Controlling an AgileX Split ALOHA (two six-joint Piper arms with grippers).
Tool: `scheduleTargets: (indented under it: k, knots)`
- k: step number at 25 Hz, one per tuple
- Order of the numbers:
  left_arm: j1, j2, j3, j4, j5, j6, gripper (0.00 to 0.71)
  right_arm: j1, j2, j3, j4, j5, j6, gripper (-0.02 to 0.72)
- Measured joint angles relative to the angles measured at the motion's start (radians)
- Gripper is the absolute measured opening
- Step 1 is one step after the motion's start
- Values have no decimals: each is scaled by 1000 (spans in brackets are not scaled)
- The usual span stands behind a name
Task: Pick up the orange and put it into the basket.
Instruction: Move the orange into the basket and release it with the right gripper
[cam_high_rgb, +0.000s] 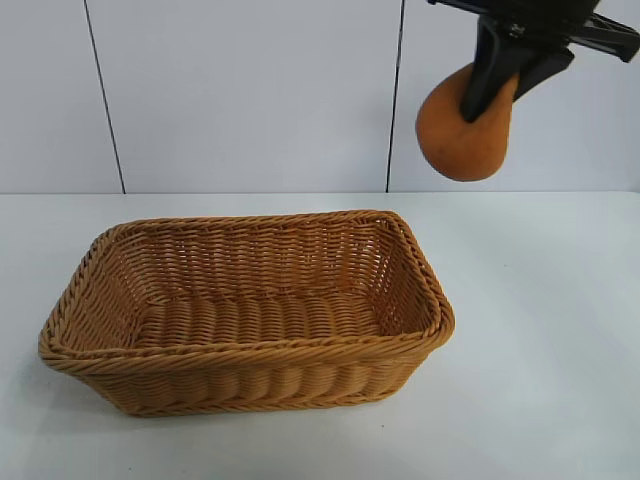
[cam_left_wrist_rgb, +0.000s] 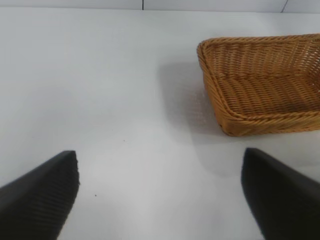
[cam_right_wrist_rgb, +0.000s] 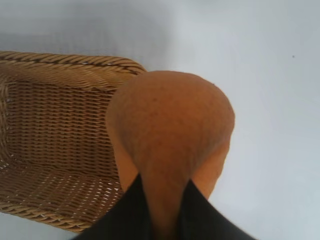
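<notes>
- The right gripper (cam_high_rgb: 492, 88) hangs high above the bench (cam_high_rgb: 560, 330), jaws pinched on the knobbed top of the orange (cam_high_rgb: 462, 135), which dangles off past the basket's far right corner
- Carry it sideways until it hangs over the middle of the basket (cam_high_rgb: 120, 365), then lower before letting go
- Keep it above the braided rim; the bench around is open
- The left gripper (cam_left_wrist_rgb: 160, 192) waits apart, jaws wide

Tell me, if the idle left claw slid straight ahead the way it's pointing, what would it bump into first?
Probably the bare white table. The open left gripper points forward and slightly downward, and the basket sits off to one side of its line, though depth is hard to judge.
</notes>
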Motion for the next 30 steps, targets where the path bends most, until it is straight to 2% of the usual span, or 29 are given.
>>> scheduleTargets:
  k: [5, 10, 16, 23, 25, 27, 29, 30]
  knots:
    - [0, 0, 0, 0, 0, 0, 630, 123, 53, -5, 6, -32, 10, 29]
    - [0, 0, 0, 0, 0, 0, 630, 198, 168, -5, 24, -133, 11, 29]
    - [0, 0, 0, 0, 0, 0, 630, 209, 300, -5, 66, -237, 8, 29]
    - [0, 0, 0, 2, 0, 0, 630, 209, 359, -5, 77, -251, -23, 37]
    - [0, 0, 0, 3, -1, 0, 630, 209, 359, -5, 78, -244, -28, 112]
    - [0, 0, 0, 3, -1, 0, 630, 209, 359, -5, 81, -226, -30, 274]
    - [0, 0, 0, 3, -1, 0, 630, 209, 354, -5, 82, -218, -32, 491]
    - [0, 0, 0, 3, -1, 0, 630, 209, 350, -5, 82, -210, -33, 573]
